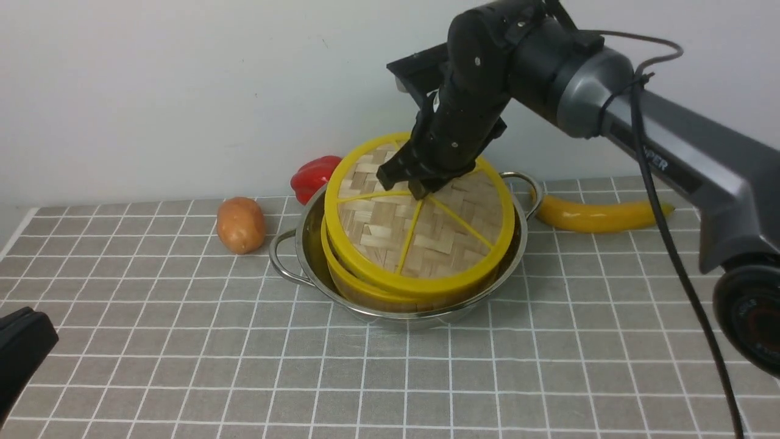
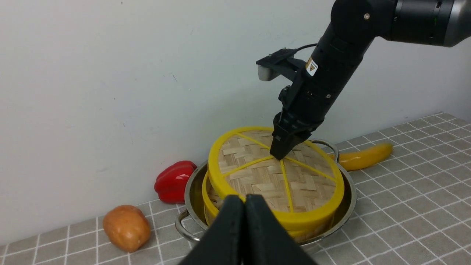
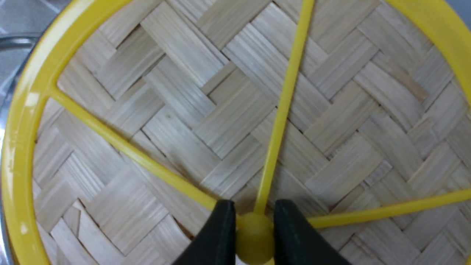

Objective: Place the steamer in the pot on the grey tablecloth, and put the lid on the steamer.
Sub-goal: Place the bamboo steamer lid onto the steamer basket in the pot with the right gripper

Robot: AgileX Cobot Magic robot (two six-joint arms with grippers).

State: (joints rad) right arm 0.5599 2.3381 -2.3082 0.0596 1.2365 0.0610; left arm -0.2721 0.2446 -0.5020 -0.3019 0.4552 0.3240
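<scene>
Two black fingers of the right end effector point(image 3: 254, 221) pinch the small yellow knob point(image 3: 254, 235) in the middle of the lid point(image 3: 206, 121). The gap between them is narrow, just as wide as the knob.

The lid sits right under the end effector. It looks light and thin. Its yellow rim looks stiff, but the woven bamboo could crack if pushed hard. The knob is the best place to hold it, though it is small and smooth, so it may slip, and the lid can tip around it. Right now the lid sits a bit tilted on the steamer point(image 1: 359, 286), not yet flat. The steamer is just below, inside the pot point(image 1: 304, 244) on the cloth point(image 1: 548, 335).

The right arm reaches in from high up. Its wrist bends down, so the fingers point down at a slant.

The left end effector point(image 2: 244, 228) is shut tight and holds nothing. It waits higher up, well apart from the right one.
</scene>
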